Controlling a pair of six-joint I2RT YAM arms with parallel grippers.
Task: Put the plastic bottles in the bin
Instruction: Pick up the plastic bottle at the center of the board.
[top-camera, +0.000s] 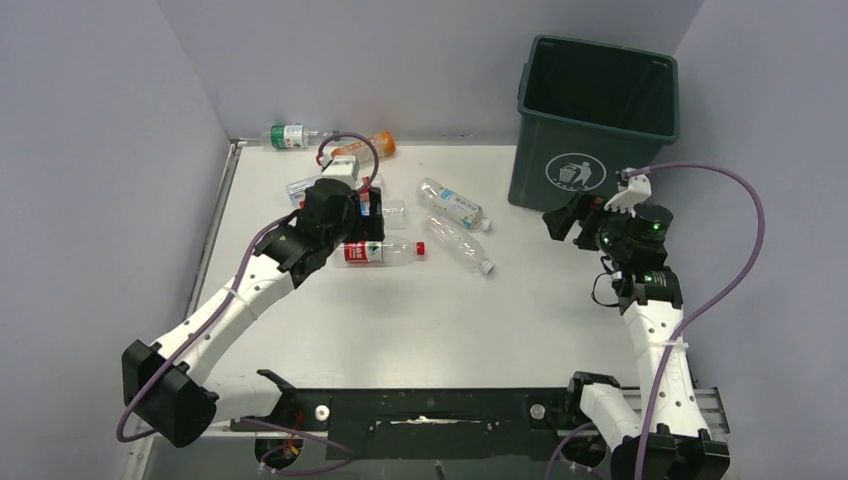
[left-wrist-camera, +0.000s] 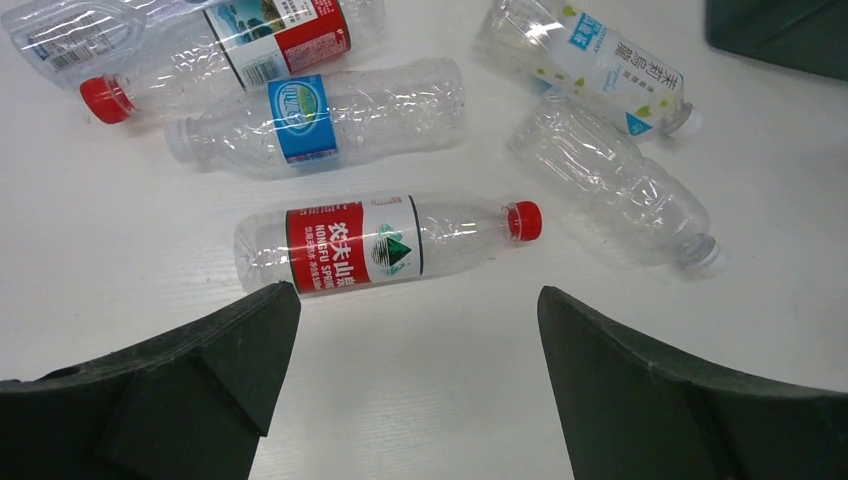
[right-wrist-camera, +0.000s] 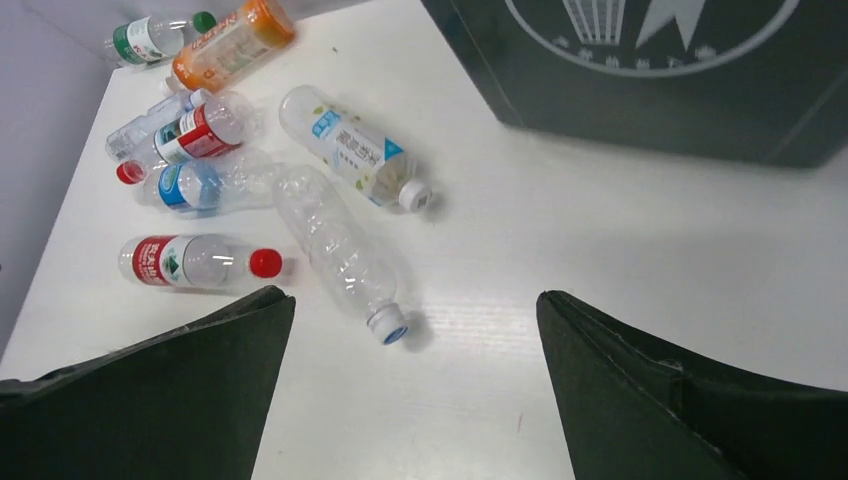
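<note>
Ribbed clear plastic bottles (left-wrist-camera: 385, 240) on smooth white table (left-wrist-camera: 120, 250); left gripper (left-wrist-camera: 415, 295), right gripper (right-wrist-camera: 415, 297) both apart, empty.

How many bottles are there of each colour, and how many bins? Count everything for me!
See-through bottles: 7
Orange bottles: 1
Green bins: 1
Total: 9 things in view

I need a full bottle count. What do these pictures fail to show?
- Top view: the left gripper and arm cover some bottles beneath.
- Top view: the bin floor is hidden behind its front wall.
- Left wrist view: the top-left bottle is cut off by the edge.
</note>
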